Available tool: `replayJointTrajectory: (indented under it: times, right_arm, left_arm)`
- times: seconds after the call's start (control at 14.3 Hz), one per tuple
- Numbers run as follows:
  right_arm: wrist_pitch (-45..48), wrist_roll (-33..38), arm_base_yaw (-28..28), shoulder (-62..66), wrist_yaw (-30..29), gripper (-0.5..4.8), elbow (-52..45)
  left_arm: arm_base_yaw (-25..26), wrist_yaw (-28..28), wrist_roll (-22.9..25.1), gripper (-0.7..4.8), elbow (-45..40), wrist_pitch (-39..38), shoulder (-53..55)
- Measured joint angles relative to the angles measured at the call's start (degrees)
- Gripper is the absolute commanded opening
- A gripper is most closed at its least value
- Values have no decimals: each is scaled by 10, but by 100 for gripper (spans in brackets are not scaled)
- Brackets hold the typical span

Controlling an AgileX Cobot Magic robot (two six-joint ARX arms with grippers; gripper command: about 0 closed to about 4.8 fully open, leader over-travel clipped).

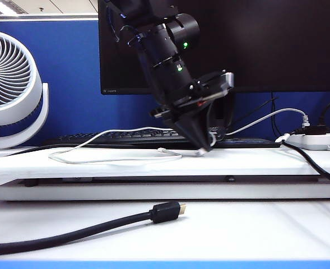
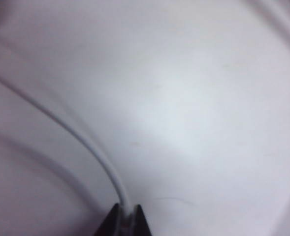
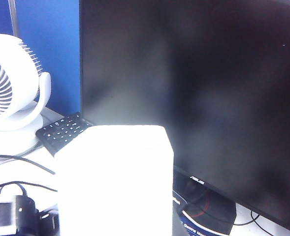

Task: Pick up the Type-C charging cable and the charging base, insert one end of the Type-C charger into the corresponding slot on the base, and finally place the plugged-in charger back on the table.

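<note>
Type-C charging cable (image 2: 93, 147) pinched in left tool (image 2: 126, 216)

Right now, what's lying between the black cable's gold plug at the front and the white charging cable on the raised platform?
Exterior view: only bare table between black cable and Type-C charging cable, then the platform's front edge.
</note>
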Motion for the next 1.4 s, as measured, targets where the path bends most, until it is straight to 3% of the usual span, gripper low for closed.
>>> replayJointTrajectory:
  times: [0.35,0.56,0.77,1.12,1.26,1.4]
  right_arm:
    - [-12,0,0,-6,0,-1,0]
    - [-12,0,0,-17,1,-1,0]
    - [-12,0,0,-34,1,-1,0]
    - [-1,0,0,-65,-4,-1,0]
    - [2,0,0,-69,-12,-1,0]
    - [6,0,0,-74,-49,-1,0]
  left_arm:
    - [28,174,-76,-6,45,8,-25]
    - [48,272,-154,-6,45,94,-75]
    - [56,298,-229,-6,46,236,-136]
    - [57,299,-353,-6,47,577,-215]
    - [57,301,-377,-6,47,665,-223]
    - [57,310,-439,-6,48,753,-223]
